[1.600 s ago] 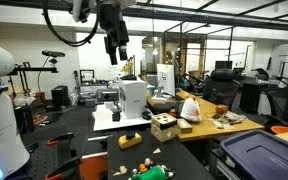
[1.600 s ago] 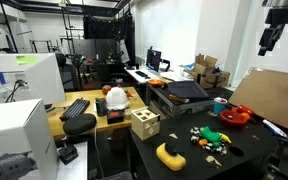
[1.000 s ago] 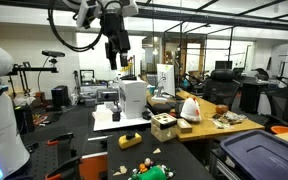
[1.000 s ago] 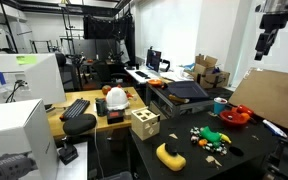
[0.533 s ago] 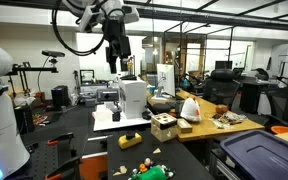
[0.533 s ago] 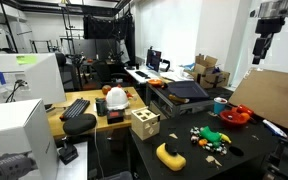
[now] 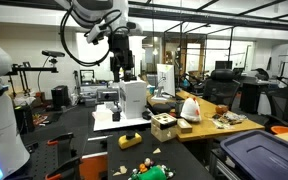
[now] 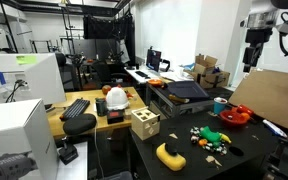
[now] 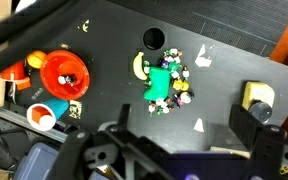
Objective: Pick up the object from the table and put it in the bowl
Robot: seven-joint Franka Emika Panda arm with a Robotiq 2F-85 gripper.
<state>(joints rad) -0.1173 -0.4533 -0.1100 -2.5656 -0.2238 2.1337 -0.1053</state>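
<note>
1 tool (image 9: 169, 140) fills the bottom of the wrist view, jaws spread wide with nothing between them, hanging high, probably to survey the black worktop (image 9: 234, 40). Farther off, mid-frame, a green toy (image 9: 159, 82) lies among small bits, the likely pick. The red bowl (image 9: 64, 72) sits to its left.

A wooden box (image 8: 144, 124) with holes stands near a black keyboard (image 8: 76, 108). A cardboard sheet (image 8: 274, 95) (tilted) rises behind the dark counter (image 8: 249, 160).
</note>
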